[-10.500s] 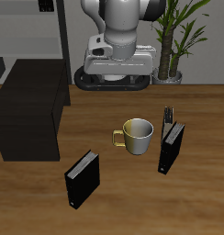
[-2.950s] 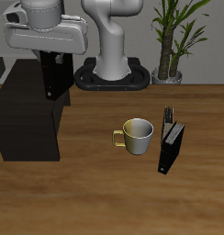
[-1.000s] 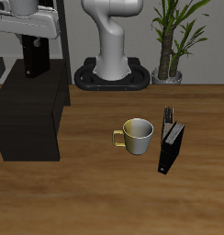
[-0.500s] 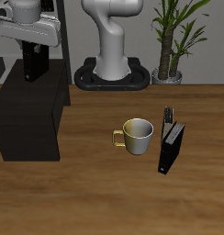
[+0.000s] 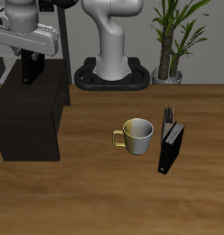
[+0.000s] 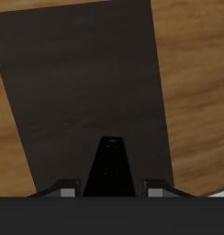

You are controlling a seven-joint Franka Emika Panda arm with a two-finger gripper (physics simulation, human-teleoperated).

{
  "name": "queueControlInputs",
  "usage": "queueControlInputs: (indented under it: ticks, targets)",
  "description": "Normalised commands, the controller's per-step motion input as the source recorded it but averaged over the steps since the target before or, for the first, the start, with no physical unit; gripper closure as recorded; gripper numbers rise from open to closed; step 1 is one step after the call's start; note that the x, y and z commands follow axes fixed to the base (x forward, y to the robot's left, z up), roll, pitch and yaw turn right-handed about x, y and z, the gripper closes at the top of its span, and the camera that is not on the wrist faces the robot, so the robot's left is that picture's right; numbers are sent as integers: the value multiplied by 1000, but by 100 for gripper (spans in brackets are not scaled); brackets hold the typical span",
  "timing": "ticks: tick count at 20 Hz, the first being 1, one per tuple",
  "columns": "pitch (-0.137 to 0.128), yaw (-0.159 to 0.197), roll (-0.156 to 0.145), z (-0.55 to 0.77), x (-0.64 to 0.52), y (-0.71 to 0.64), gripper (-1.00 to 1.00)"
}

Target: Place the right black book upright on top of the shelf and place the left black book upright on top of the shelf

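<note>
My gripper (image 5: 31, 61) is shut on the right black book (image 5: 31, 72) and holds it upright just above the flat top of the low matte black shelf (image 5: 31, 115). In the wrist view the book (image 6: 108, 165) hangs between my fingers (image 6: 63, 188) over the dark shelf top (image 6: 86, 83). I cannot tell whether the book touches the shelf. The left black book (image 5: 171, 147) stands upright on the table beside the mug.
A cream mug (image 5: 137, 136) with a yellow handle stands mid-table. A potted plant (image 5: 173, 37) stands at the back, near the robot base (image 5: 112, 78). A tall thin-poled dark rack (image 5: 61, 27) rises behind the shelf.
The gripper has come down a little with the right black book, closer to the shelf top. The left black book and the mug have not moved.
</note>
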Motion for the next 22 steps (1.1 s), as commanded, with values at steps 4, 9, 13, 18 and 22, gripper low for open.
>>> queueControlInputs:
  ticks: [4, 9, 13, 18, 22]
  targets:
    - [8, -2, -21, -12, 63, -28, -100]
    - [-32, 39, -30, 132, -46, -93, -100]
    - [-68, 88, -73, 316, -189, -23, -100]
    - [-49, 44, -16, 361, -253, 92, -100]
    - [-45, 16, -30, 392, -291, 166, -100]
